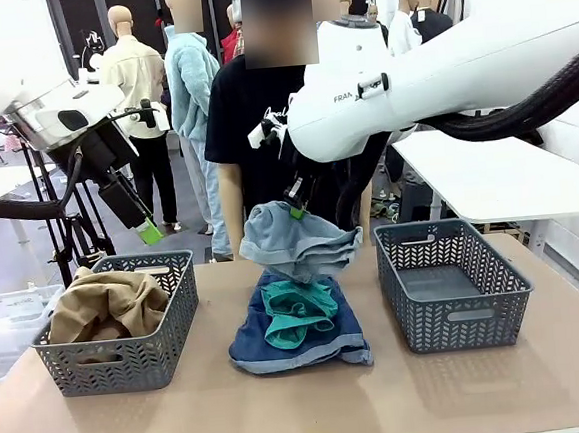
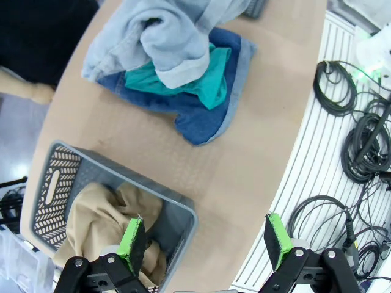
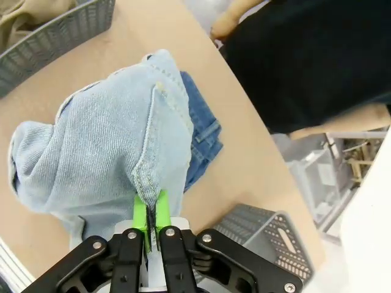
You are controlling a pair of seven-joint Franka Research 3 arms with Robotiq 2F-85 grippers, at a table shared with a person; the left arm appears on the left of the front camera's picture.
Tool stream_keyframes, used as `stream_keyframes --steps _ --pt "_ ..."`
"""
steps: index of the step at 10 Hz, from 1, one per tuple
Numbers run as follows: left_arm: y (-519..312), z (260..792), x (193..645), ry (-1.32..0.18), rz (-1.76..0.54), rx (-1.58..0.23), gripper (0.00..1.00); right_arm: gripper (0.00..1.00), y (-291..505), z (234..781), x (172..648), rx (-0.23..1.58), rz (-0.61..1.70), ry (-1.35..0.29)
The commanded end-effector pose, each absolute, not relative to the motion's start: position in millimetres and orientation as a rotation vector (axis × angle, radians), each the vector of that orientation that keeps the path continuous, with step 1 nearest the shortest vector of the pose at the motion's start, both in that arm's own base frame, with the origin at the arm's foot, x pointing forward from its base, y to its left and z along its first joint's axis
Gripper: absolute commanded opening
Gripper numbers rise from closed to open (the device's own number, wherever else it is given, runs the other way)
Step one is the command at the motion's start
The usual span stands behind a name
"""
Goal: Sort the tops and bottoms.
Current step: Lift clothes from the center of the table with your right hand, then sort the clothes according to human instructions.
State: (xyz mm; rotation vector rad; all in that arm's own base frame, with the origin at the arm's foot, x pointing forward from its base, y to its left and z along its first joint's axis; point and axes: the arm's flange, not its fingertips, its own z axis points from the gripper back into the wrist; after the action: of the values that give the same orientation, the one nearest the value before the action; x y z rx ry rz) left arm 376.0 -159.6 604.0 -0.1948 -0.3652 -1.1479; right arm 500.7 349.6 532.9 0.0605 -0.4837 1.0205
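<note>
My right gripper (image 1: 296, 212) (image 3: 151, 210) is shut on a fold of the pale grey-blue denim piece (image 1: 298, 240) (image 3: 104, 146) (image 2: 165, 33), which hangs lifted above the pile at the table's middle. Under it lie the teal green top (image 1: 297, 311) (image 2: 198, 79) and the dark blue denim shorts (image 1: 299, 338) (image 2: 201, 116) (image 3: 200, 137), flat on the table. The tan top (image 1: 109, 303) (image 2: 101, 217) lies bunched in the left grey basket (image 1: 130, 359) (image 2: 58, 183). Above that basket my left gripper (image 1: 150, 231) (image 2: 206, 238) hangs open and holds nothing.
A second grey basket (image 1: 450, 284) (image 3: 263, 229) stands at the right of the table with nothing in it. A person in a black T-shirt (image 1: 247, 120) (image 3: 317, 55) stands at the far edge behind the pile. Cables (image 2: 360, 140) lie on a ribbed surface beside the table.
</note>
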Motion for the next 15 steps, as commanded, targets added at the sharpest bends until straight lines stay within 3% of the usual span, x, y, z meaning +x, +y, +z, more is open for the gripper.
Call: stream_keyframes --steps 1,6,15 --pt "-158.4 605.8 375.4 -0.354 -1.15 -0.186 1.0 0.0 350.4 537.0 508.0 0.079 1.021 -0.474" --pt "-158.4 605.8 375.4 -0.354 -1.15 -0.186 1.0 0.0 340.9 589.0 471.2 -0.105 0.976 -0.58" --pt "-158.4 605.8 375.4 -0.354 -1.15 -0.186 1.0 0.0 344.2 583.8 481.5 -0.048 1.014 -0.567"
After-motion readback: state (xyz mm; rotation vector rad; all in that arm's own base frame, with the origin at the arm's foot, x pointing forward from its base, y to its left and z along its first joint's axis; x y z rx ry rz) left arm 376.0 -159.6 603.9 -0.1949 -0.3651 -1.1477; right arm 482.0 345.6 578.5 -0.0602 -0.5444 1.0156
